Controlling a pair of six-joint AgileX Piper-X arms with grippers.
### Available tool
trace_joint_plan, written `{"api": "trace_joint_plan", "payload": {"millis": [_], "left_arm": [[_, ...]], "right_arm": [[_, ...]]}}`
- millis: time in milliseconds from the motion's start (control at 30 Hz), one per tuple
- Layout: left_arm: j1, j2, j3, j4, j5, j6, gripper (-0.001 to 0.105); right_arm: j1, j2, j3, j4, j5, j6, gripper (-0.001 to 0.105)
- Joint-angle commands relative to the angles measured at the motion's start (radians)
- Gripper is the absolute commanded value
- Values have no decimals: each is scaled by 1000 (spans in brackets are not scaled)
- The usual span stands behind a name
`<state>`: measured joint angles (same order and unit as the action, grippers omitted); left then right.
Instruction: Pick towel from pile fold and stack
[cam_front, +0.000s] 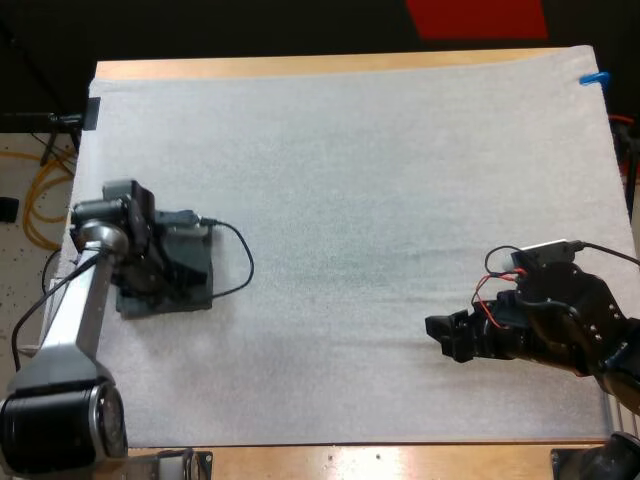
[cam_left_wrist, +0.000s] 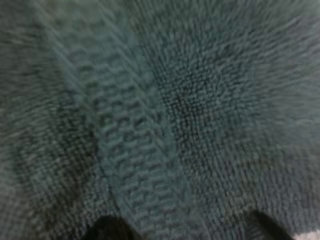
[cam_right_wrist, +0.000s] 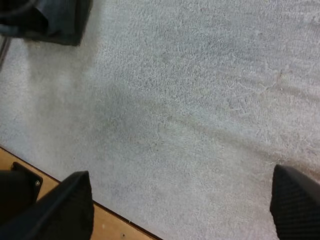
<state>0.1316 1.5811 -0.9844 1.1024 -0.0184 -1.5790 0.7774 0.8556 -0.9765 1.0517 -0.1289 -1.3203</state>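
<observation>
A dark grey-green towel (cam_front: 185, 275) lies folded flat near the left edge of the white mat (cam_front: 360, 200). My left gripper (cam_front: 150, 262) is down on top of it. In the left wrist view the towel's weave (cam_left_wrist: 200, 110) is very close, and the two fingertips (cam_left_wrist: 107, 229) stand apart, resting on the cloth. My right gripper (cam_front: 440, 335) hovers high over bare mat at the front right, open with nothing between its fingers (cam_right_wrist: 70, 205). From the right wrist, the folded towel (cam_right_wrist: 60, 20) shows far off across the mat.
The wooden table's front edge (cam_right_wrist: 115, 225) runs nearer the front than my right gripper. Bare mat (cam_right_wrist: 200, 100) stretches between the two arms. The mat's left edge (cam_front: 85, 180) is just beyond the towel.
</observation>
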Motion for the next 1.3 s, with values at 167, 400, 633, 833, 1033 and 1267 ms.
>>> {"api": "trace_joint_plan", "payload": {"millis": [167, 400, 633, 833, 1033, 1267], "left_arm": [[0, 25, -24, -24, 1, -17, 51], [0, 22, -175, -77, 31, -18, 51], [0, 54, -203, -203, 45, -73, 51], [0, 167, -203, -192, 45, -73, 51], [0, 187, -217, -149, 45, -69, 51], [-6, -41, -278, -101, 67, -53, 51]], "right_arm": [[-6, -2, -1, -28, -11, -1, 71], [-6, -2, -1, -31, -11, -1, 71], [-6, -2, -1, -31, -11, -1, 71], [-6, -2, -1, -58, -11, -1, 71], [-6, -2, -1, -92, -11, -1, 71], [-6, -2, -1, -106, -11, -1, 71]]}}
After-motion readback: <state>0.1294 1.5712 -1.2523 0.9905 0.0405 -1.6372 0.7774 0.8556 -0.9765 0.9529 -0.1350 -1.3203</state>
